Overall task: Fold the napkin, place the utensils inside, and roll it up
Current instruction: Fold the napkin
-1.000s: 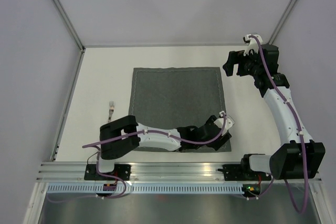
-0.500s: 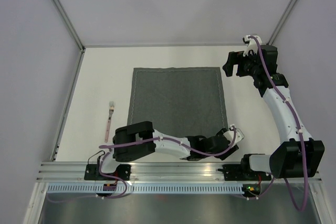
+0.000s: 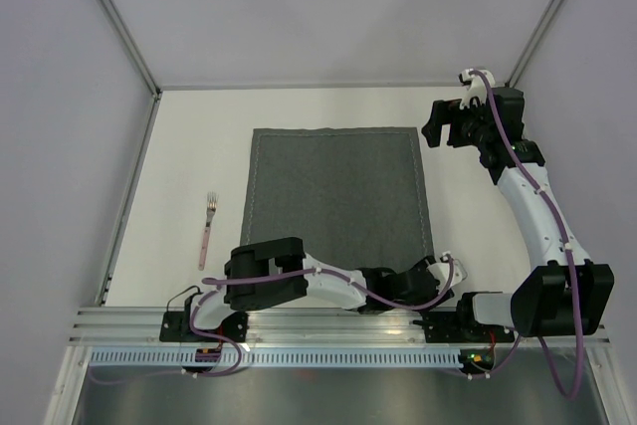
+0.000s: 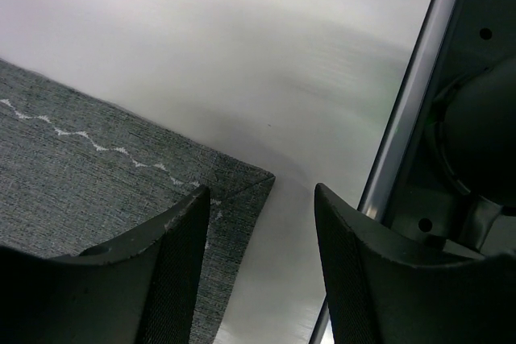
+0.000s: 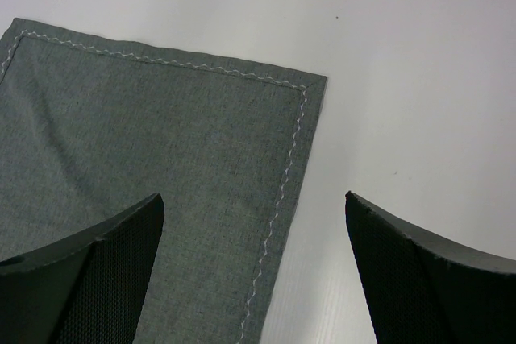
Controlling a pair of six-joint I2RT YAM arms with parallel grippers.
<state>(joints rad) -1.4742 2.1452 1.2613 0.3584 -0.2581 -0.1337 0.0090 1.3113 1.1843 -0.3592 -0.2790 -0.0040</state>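
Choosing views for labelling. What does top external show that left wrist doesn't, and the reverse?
Only top external: the whole napkin spread flat, the fork on the table to its left, and the right end effector near the napkin's far right corner.
Only left wrist: the napkin's near right corner close up, with its zigzag stitching, framed by the open left end effector.
Both: the napkin, bare table surface, and the left end effector at that near right corner.
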